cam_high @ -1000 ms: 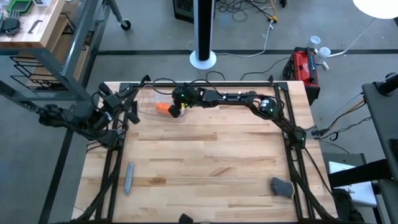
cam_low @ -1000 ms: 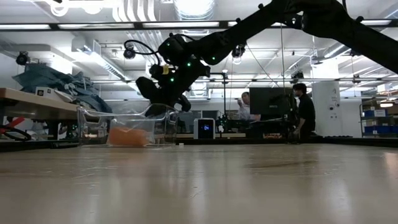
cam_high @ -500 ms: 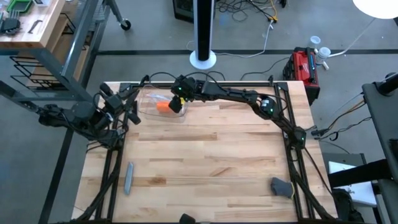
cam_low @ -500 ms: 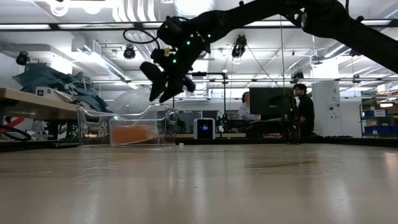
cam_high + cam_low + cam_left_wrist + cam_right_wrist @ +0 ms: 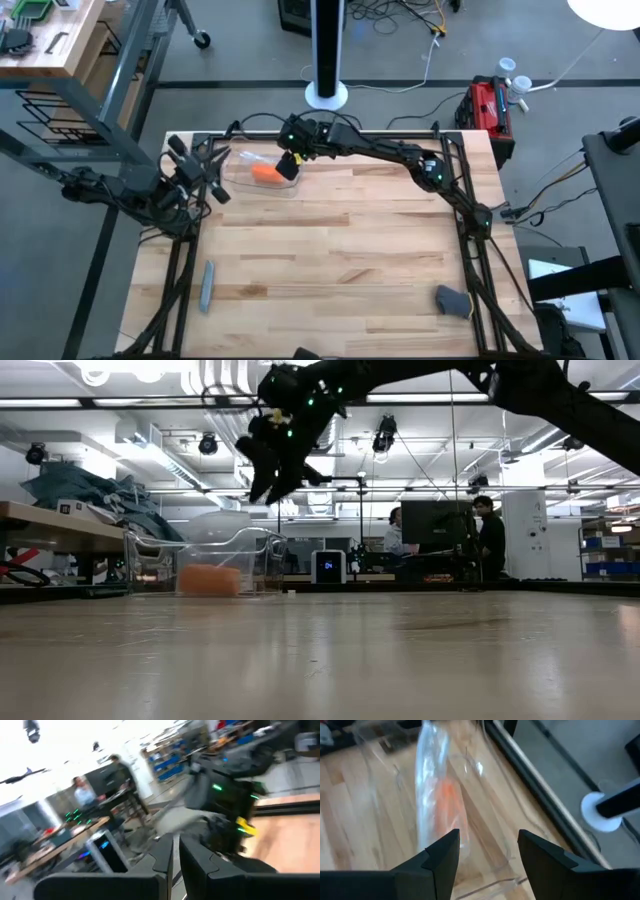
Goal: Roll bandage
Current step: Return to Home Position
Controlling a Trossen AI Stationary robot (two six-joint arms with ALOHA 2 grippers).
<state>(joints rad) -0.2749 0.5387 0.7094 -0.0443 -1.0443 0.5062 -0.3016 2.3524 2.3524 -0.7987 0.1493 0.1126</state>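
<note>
**Orange roll left in its clear box as the right tool rises**

Orange fabric, rolled to a small stubby bandage (image 5: 264, 172), is seen lying in a clear rigid plastic box on the wooden bench (image 5: 330, 260) near its far left corner.

At the left edge of the bench the left tool (image 5: 208, 172) is held just beside the box without touching it. Its fingers are seen nearly closed in its own wrist view, with only a thin slit between them and nothing gripped.

Further right, the right tool (image 5: 268, 472) has been lifted. A second ago it was down at the box's rim; half a second ago it was partly raised; now it is seen in the low view well above the box, clear of it. Its fingers (image 5: 440, 855) are spread wide and empty. The bandage (image 5: 447, 805) lies below and ahead of them, shown through the plastic (image 5: 427, 785).

From this it is judged that the right arm has let go and pulled back, and that the roll stays inside its box. No rolling has begun; the bandage would first have to be taken out of the plastic.
</note>
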